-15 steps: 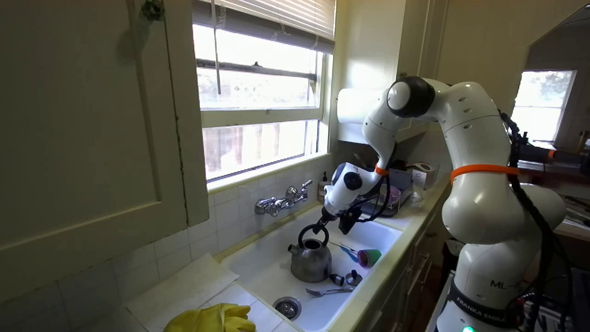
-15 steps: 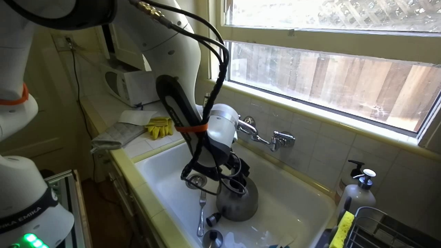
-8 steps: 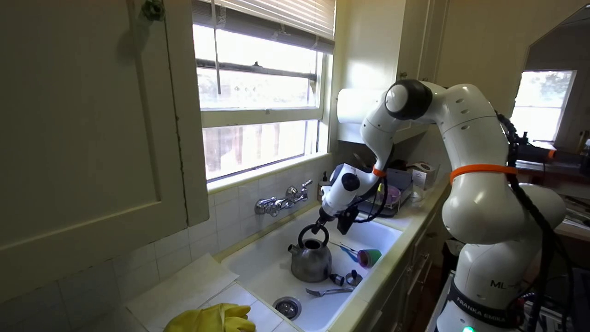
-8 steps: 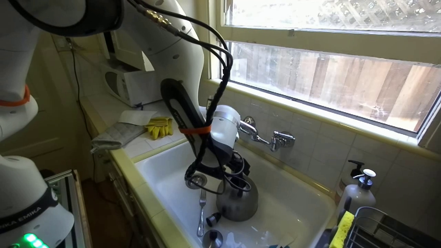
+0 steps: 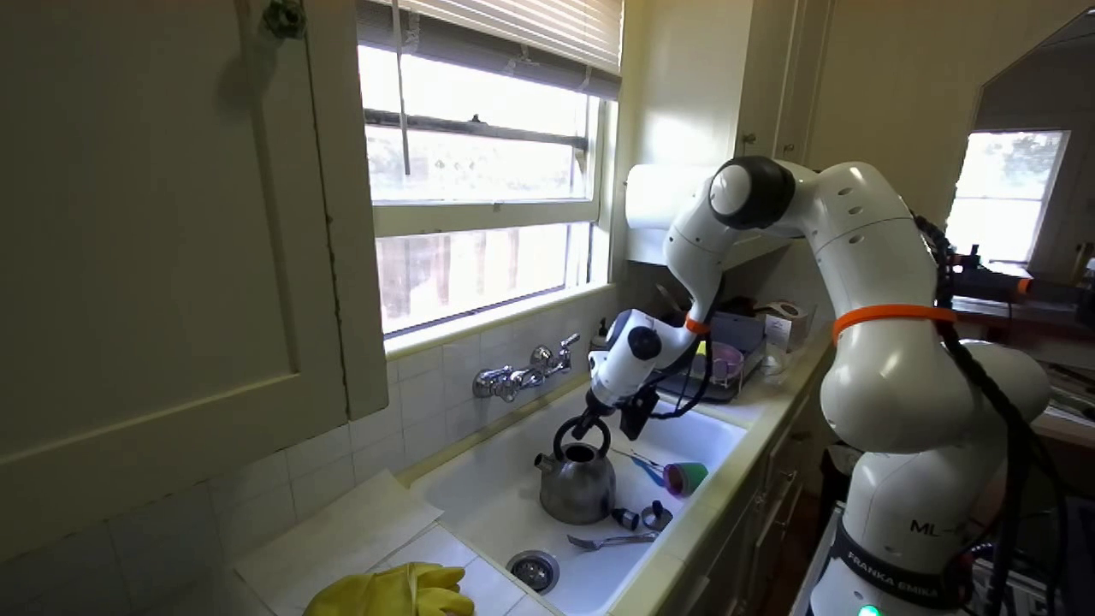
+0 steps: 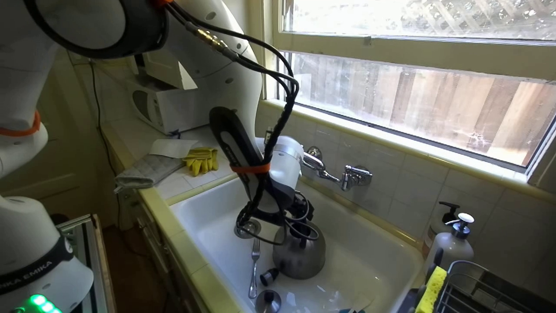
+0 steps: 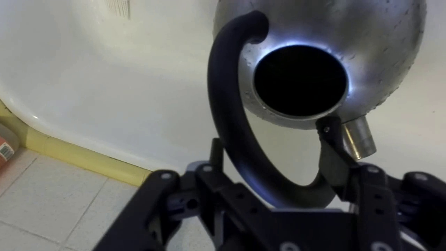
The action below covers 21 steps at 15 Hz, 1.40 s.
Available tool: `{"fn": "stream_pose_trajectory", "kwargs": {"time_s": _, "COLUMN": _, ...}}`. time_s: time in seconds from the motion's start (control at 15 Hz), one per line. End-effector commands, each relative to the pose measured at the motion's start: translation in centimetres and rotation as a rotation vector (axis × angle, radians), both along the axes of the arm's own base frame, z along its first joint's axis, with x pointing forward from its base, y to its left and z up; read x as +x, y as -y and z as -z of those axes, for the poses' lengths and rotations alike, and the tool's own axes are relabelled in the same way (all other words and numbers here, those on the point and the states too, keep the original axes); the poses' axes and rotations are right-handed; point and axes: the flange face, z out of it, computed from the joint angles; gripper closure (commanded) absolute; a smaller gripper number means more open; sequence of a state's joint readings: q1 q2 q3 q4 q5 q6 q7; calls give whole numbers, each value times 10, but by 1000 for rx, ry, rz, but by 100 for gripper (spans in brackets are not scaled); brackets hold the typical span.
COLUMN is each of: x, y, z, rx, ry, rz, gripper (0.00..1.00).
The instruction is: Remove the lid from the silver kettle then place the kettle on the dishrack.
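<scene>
Kettle (image 5: pixel 577 494) in the sink (image 5: pixel 492 516), mouth uncovered

In the wrist view the gripper (image 7: pixel 275 146) is unclenched, its two fingers (image 7: pixel 334 168) spread apart, and the curve of the black handle (image 7: pixel 224 80) shows in the gap between them; whether either finger touches it, I cannot tell. The kettle stands upright; the lid (image 5: pixel 657 517) lies near it, just beside a fork (image 5: pixel 612 541). On the counter (image 5: pixel 742 412) past the sink's end sits the dishrack (image 5: pixel 723 394), a yellow sponge (image 6: pixel 431 290) at its edge in an exterior view

In the wrist view, the sink (image 7: pixel 122 97) offers free passage left of centre; the kettle (image 7: pixel 376 48) blocks the upper right, its arched handle (image 7: pixel 240 143) the centre
</scene>
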<state>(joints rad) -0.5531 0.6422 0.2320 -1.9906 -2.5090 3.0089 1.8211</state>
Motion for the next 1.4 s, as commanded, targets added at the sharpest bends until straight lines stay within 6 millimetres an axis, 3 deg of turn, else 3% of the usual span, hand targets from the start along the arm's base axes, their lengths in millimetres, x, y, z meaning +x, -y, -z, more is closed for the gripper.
{"fn": "stream_pose_trajectory", "kwargs": {"time_s": 0.0, "x": 4, "y": 3, "z": 9, "rx": -3, "ry": -9, "rz": -12, "gripper": 60}}
{"fn": "stream_pose_trajectory", "kwargs": {"time_s": 0.27, "x": 3, "y": 10, "z": 9, "rx": -3, "ry": -12, "rz": -2, "gripper": 90}}
{"fn": "stream_pose_trajectory", "kwargs": {"time_s": 0.4, "x": 2, "y": 12, "z": 11, "rx": 3, "ry": -21, "rz": 5, "gripper": 99}}
{"fn": "stream_pose_trajectory", "kwargs": {"time_s": 0.8, "x": -5, "y": 27, "z": 6, "rx": 40, "ry": -47, "rz": 65, "gripper": 100}}
{"fn": "stream_pose_trajectory", "kwargs": {"time_s": 1.33, "x": -14, "y": 39, "z": -15, "rx": 86, "ry": -45, "rz": 231, "gripper": 100}}
